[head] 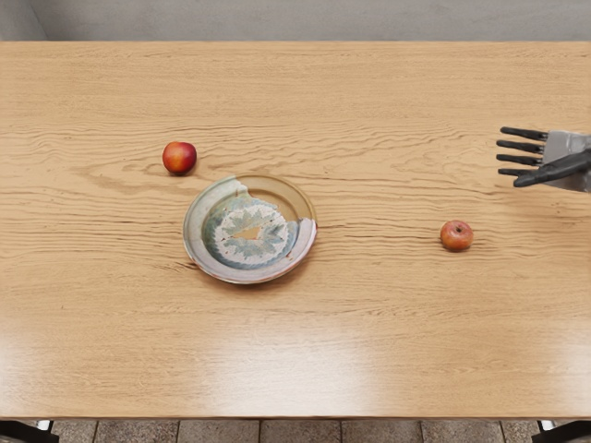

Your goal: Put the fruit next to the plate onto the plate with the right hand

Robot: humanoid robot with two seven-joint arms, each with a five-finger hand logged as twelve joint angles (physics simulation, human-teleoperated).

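1. Head view: my right hand (552, 160) enters from the right edge of the table (369, 351), toward the far side, and touches neither fruit.
2. Hand state: released. The fingers (523, 134) are straight and spread, pointing toward the left edge, with nothing between them. The left arm does not show.
3. Plate (198, 209): it lies flat, a little left of the table's middle, and carries nothing.
4. Target: the red fruit (179, 157) sits on the table just beside the plate's far-left rim, with a narrow gap between them. I judge this to be the task's thing, because it is the 1 fruit next to the plate.
5. Non-target: a second fruit (456, 235) lies between the plate and the right edge, well apart from the plate and near my hand, on its near-left side.
6. Governing relation: from the hand, the red fruit lies straight toward the left edge at about the same depth on the table. That line passes just beyond the plate's far rim, and the second fruit sits on its near side.
7. Axis: the red fruit is round, so I see no long axis to align with.
8. Reach, as I judge it: the target is on the table's left half, so the right arm must cross most of the table's width. The main risk is taking the nearer of the 2 fruits by mistake.
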